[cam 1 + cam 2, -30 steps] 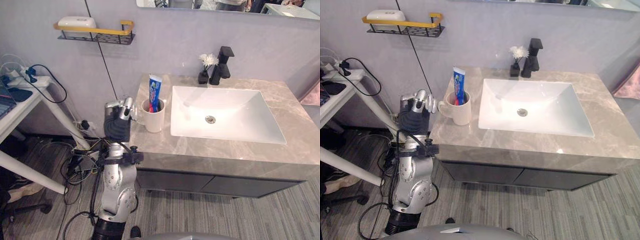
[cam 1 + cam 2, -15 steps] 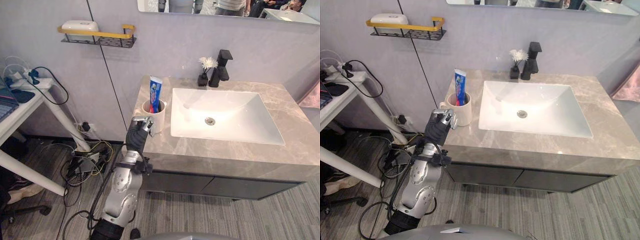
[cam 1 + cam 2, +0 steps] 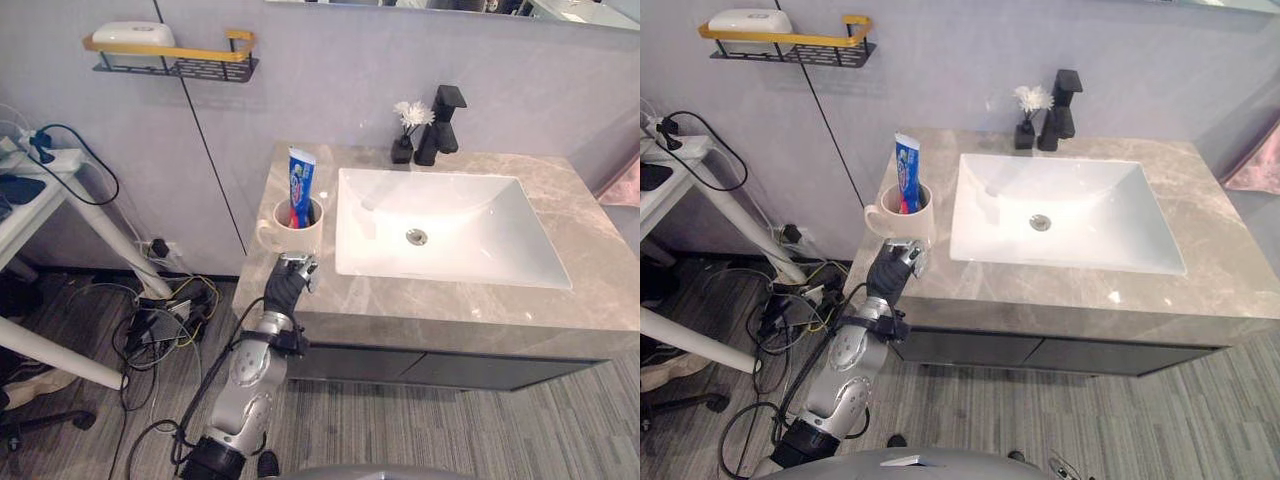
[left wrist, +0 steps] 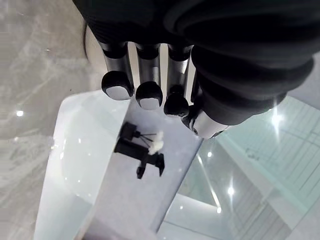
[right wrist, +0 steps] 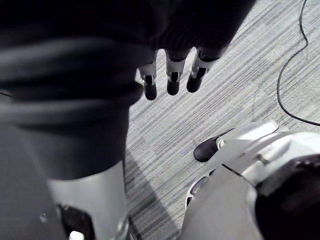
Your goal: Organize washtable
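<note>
Left eye view: the washtable's counter (image 3: pixel 560 290) is a rectangular slab of grey-beige veined stone with a polished face, set against a plain grey wall, with a dark cabinet front (image 3: pixel 450 368) below. Its left side is a free edge. Beyond it, apart from the washtable, stands a white side table (image 3: pixel 105 235). The front edge faces striped grey floor (image 3: pixel 450 430). The widest bare stone lies to the right of and in front of the basin. Only a narrow strip runs along the left.

The basin (image 3: pixel 470 250) is white, rectangular and smooth, sloping to a round drain, with nothing in it. A matt black angular faucet (image 3: pixel 440 125) stands behind it, and a small dark vase with a white flower (image 3: pixel 404 150) is just beside the faucet. On the left strip a cream cup (image 3: pixel 300 232) stands upright just beside the basin's left rim, its handle turned towards the free edge. A blue and red toothpaste tube (image 3: pixel 300 180) stands upright in the cup. On the wall above and to the left, a black wire shelf with a yellow rail (image 3: pixel 200 66) carries a white rounded box (image 3: pixel 130 34).

The left hand (image 3: pixel 290 280) is over the counter's front left corner, just in front of the cup. Whether it touches the cup cannot be told. In the left wrist view its fingers (image 4: pixel 149 95) are loosely bent and hold nothing. In the right wrist view the right hand (image 5: pixel 172 82) hangs over the floor, fingers straight and empty.
</note>
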Controlling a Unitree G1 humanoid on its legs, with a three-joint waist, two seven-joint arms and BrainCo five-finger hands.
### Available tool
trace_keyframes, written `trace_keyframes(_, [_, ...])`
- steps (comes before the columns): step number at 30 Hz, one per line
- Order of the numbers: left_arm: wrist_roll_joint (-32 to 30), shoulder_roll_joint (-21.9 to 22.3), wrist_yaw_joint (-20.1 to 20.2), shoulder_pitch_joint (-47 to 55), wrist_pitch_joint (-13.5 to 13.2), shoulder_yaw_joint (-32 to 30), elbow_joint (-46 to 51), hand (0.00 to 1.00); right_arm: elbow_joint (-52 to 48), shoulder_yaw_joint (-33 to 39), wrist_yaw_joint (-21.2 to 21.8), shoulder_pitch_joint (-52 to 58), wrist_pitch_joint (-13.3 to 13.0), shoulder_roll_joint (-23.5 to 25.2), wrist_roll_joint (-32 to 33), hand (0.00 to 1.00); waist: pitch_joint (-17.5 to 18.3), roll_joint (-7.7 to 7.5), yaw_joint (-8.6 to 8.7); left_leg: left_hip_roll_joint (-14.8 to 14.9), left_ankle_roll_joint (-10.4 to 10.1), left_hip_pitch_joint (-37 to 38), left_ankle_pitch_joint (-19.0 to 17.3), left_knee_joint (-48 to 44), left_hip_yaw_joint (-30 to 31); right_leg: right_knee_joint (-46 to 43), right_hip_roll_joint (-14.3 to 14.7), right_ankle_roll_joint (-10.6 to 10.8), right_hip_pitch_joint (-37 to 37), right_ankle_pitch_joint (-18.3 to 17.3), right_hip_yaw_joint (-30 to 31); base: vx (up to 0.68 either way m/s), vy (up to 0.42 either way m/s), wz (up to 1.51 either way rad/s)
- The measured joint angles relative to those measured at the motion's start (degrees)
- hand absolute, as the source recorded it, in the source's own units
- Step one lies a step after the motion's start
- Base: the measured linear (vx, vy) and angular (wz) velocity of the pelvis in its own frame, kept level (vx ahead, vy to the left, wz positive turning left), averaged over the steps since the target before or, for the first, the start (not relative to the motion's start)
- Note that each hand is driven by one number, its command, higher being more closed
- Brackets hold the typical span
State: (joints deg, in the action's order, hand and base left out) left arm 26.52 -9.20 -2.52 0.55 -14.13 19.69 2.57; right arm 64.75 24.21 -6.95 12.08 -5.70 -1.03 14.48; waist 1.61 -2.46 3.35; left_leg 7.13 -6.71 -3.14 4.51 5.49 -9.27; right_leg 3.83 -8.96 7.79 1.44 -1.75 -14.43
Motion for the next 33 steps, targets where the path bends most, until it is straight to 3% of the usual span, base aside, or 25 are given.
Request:
trace_keyframes(6, [-0.04,-0.04,-0.39,-0.05,0.46,-0.27,-3.0,1.0,-2.01,-0.24,0.0,-0.38,-0.02,0.03,0.02,0.0,-0.81,0.73,0.78,0.07,0.03,-0.01,-0.25,0.28,-1.51,1.28,0.08,-0.01,-0.37,1.18,1.4,-0.01,0.009,-0.12])
trace_keyframes(24, [-3.42,0.15,-3.81,-9.33,0.47,-5.92,-13.43,1.0,-4.63,0.19,0.03,0.42,0.13,1.05,-0.46,0.0,-0.87,0.79,1.12,0.17,0.01,0.79,-1.04,0.0,-4.4,1.33,0.0,0.12,-1.37,1.57,4.26,0.01,0.001,-0.08])
trace_keyframes(33, [-5.33,0.03,-5.86,-12.6,2.83,-8.54,-15.61,1.0,-6.72,0.19,0.26,0.64,1.09,1.71,-0.47,0.0,-0.92,0.74,2.37,0.11,0.0,1.01,-1.11,0.21,-4.49,1.34,-0.06,0.13,-1.31,1.6,4.37,0.0,0.001,-0.01])
